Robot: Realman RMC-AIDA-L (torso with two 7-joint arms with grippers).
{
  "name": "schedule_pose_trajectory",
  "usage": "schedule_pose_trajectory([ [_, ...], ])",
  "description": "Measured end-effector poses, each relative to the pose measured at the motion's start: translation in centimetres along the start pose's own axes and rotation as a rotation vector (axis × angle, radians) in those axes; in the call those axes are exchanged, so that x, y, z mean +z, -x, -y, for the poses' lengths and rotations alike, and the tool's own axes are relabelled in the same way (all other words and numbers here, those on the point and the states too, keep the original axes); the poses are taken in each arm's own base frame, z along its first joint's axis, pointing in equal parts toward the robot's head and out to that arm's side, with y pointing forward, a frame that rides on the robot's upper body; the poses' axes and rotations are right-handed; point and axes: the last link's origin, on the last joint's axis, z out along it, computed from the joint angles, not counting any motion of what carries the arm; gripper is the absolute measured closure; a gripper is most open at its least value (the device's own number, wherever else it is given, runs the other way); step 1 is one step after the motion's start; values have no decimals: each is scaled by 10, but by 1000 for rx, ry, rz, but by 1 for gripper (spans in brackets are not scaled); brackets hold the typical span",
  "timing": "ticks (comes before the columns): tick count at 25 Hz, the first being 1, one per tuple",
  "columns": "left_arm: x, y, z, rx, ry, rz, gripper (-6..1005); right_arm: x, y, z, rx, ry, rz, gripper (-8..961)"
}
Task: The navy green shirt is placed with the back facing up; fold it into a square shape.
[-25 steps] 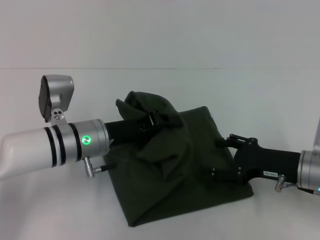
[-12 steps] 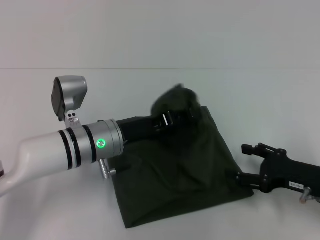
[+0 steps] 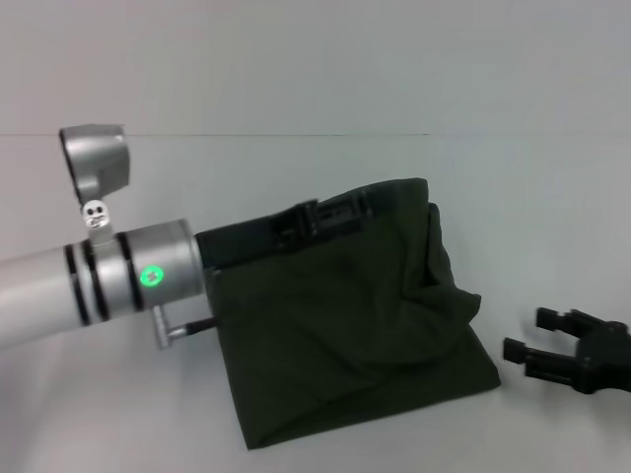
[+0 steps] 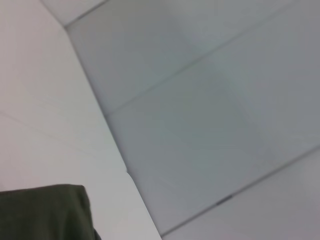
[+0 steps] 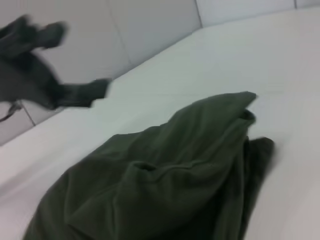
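While folded into a rough, slightly skewed square, navy green shirt (image 3: 345, 325) lies on the white table (image 3: 513, 187), near its front edge and about midway across; upper layer is rumpled, with a loose fold sagging toward the shirt's right side.

Left gripper (image 3: 325, 219): at the shirt's far edge, black fingers opening well above the table there and holding nothing; silver arm reaches in from the table's left side.

Right gripper (image 3: 537, 345): off the cloth, beside the shirt's front right corner, near the table's right edge; fingers spread apart, holding nothing.
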Motion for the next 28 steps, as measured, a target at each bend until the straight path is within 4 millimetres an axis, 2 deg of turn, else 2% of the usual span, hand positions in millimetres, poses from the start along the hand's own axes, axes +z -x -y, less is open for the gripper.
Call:
schedule_pose_trajectory([
  [2, 0, 0, 0, 0, 0, 0, 175, -13, 4, 4, 69, 21, -3, 27],
  [4, -30, 11, 2, 70, 2, 81, 149, -23, 13, 4, 131, 65, 2, 28],
  [8, -59, 24, 2, 170, 33, 133, 125, -26, 49, 2, 226, 161, -5, 30],
  [11, -80, 32, -1, 273, 61, 159, 129, -15, 79, -1, 265, 195, -65, 31],
  [14, -94, 37, 1, 320, 31, 207, 134, 2, 106, 0, 358, 169, -204, 33],
  [20, -103, 46, 0, 383, 36, 274, 138, 27, 144, 5, 461, 57, -438, 35],
  [21, -105, 47, 0, 401, 42, 280, 138, 33, 156, 2, 470, 41, -475, 36],
  [28, -127, 52, -2, 561, 62, 340, 138, 56, 178, -12, 451, 1, -597, 40],
])
